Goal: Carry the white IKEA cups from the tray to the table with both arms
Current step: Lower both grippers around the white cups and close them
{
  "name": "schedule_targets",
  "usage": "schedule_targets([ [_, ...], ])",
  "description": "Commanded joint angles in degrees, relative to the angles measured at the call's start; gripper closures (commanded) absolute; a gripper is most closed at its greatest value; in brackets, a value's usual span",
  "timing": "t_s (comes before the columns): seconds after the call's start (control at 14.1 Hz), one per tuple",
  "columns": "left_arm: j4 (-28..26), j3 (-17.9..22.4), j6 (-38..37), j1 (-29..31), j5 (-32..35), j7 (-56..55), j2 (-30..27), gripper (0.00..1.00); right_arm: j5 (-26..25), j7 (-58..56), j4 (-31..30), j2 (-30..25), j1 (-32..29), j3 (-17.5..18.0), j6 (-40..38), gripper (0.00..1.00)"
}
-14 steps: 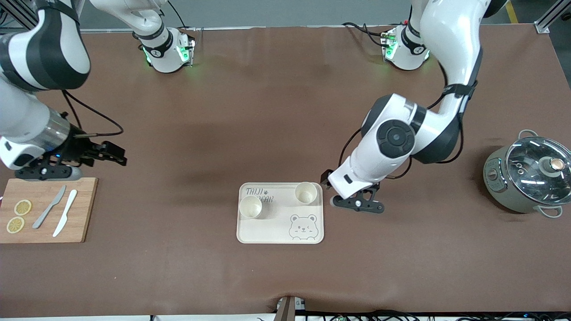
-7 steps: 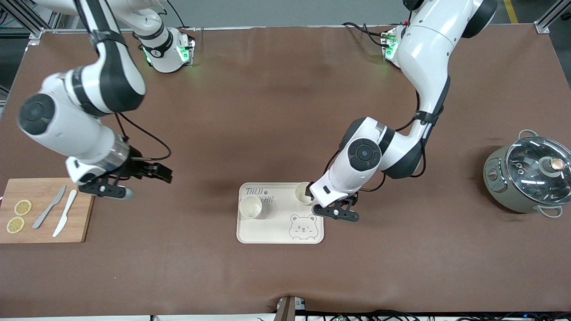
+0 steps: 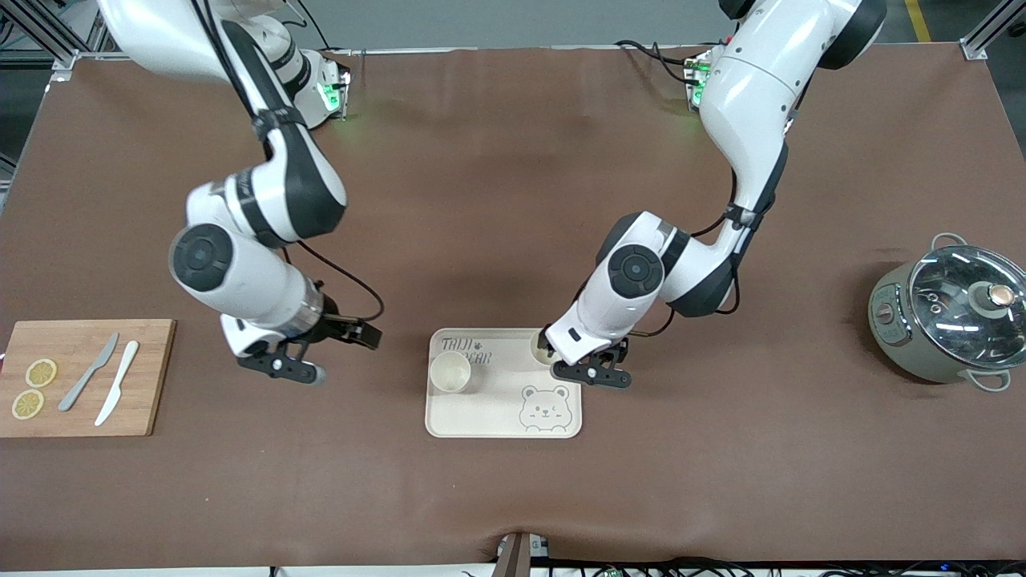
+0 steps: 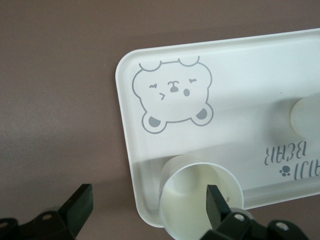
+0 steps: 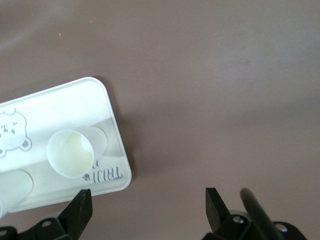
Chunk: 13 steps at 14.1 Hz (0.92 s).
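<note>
**Both arms closing on the tray**

Since a second ago both arms have swung inward: the right gripper (image 3: 282, 367) has left the bamboo chopping board (image 3: 152, 377) and now hangs over bare brown table (image 3: 481, 200) at about nine o'clock from the tray, while the left gripper (image 3: 591, 372) has slid from beside the tray to over its edge.

At the right arm's end of the table, the board carries two lemon slices (image 3: 34, 388), a grey knife (image 3: 88, 373) and a white knife (image 3: 117, 393). The right gripper's black fingers (image 5: 80, 212) stand wide apart and hold nothing.

On the cream bear-printed rectangular tray (image 3: 497, 417) stand two plain cream-white handleless tumblers: one cup (image 3: 450, 373) at roughly ten o'clock from the printed bear, the other cup (image 3: 543, 346) at about twelve o'clock, near the tray's corner toward the left arm's end. The left gripper's fingers (image 4: 216, 200) are spread wide; one hovers above that second cup's rim (image 4: 200, 197), the other hangs outside the tray, nothing clamped.

Toward the left arm's end sits a grey-green pot with a glass lid (image 3: 950, 316).
</note>
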Motion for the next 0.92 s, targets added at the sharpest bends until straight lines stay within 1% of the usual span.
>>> schedule_targets([
  [0.0,-4.2,0.4,4.1,-0.4,3.0,-2.3,-1.2,0.0,-3.4,6.9,8.2,7.5,2.2,-0.7,-0.5,0.0],
  [0.07,-6.1,0.4,6.2,-0.4,3.0,-2.4,-1.5,0.0,-3.9,8.7,9.6,9.1,2.7,-0.7,-0.4,0.0],
  [0.14,-6.8,0.4,7.2,-0.4,3.0,-2.6,-1.5,0.0,-3.9,9.7,11.2,10.8,3.2,-0.8,-0.2,0.0],
  [0.35,-6.7,0.4,7.2,-0.7,3.0,-3.0,-1.3,0.0,-4.5,14.2,15.9,15.4,5.2,-0.9,0.3,0.0],
  [0.5,-6.8,0.4,7.2,-0.9,2.9,-4.5,-0.9,0.0,-6.7,16.7,17.3,17.7,6.1,-0.9,0.6,0.0],
  [0.57,-7.1,0.3,6.8,-0.9,2.2,-8.2,-1.2,0.99,-6.8,16.9,17.3,18.1,6.2,-0.9,1.7,0.0],
  [0.64,-6.7,0.3,6.8,-0.9,3.1,-11.1,-0.9,1.0,-6.8,16.9,17.2,18.4,6.2,-0.9,2.7,0.0],
  [0.85,-6.8,0.3,6.8,-1.3,3.1,-11.4,-0.8,1.0,-6.9,18.3,17.2,20.3,7.5,-0.9,4.4,0.0],
])
